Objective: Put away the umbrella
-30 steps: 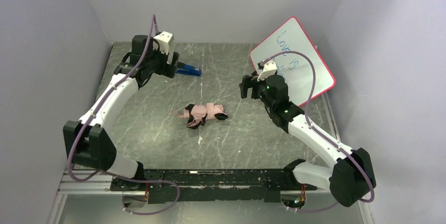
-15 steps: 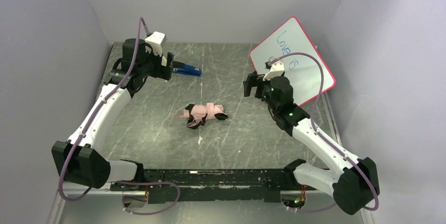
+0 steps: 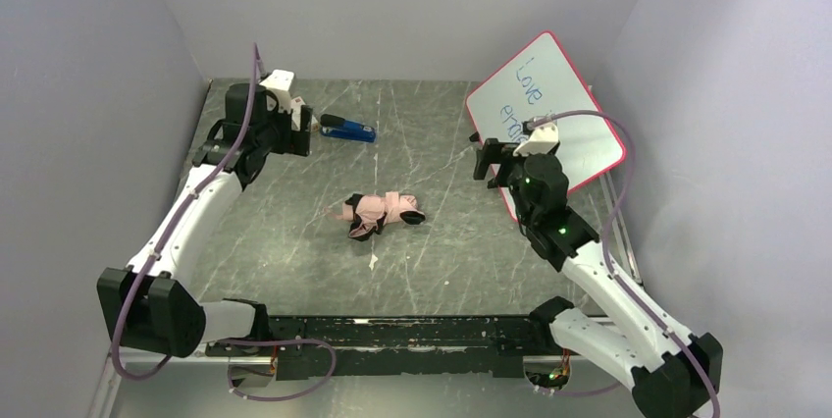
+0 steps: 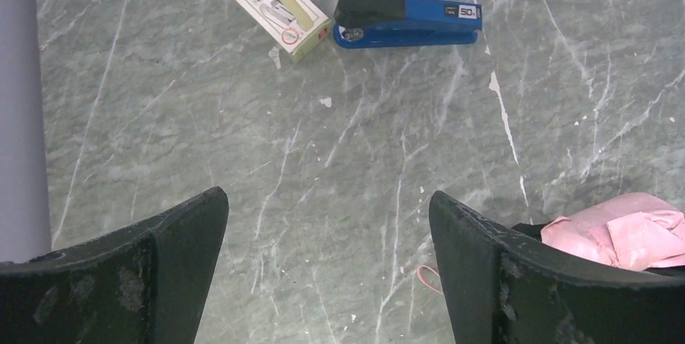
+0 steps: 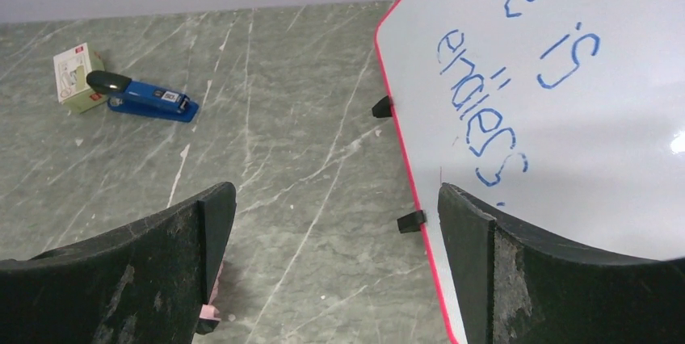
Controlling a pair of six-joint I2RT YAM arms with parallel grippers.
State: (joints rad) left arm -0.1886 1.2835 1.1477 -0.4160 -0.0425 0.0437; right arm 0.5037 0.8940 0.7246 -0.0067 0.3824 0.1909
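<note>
The umbrella (image 3: pixel 381 210) lies folded in a pink and black bundle in the middle of the table. Its pink fabric shows at the lower right of the left wrist view (image 4: pixel 622 235), and a sliver shows behind the left finger in the right wrist view (image 5: pixel 212 310). My left gripper (image 3: pixel 303 130) is open and empty, raised at the back left, well away from the umbrella. My right gripper (image 3: pixel 488 161) is open and empty, raised at the right beside the whiteboard.
A pink-framed whiteboard (image 3: pixel 549 109) with blue writing leans at the back right, close to my right gripper. A blue stapler (image 3: pixel 346 129) lies at the back left, with a small white box (image 4: pixel 275 6) beside it. Walls enclose the table on three sides.
The left arm has drawn back toward the left wall. The right arm has swung right toward the whiteboard. The umbrella has not moved.
</note>
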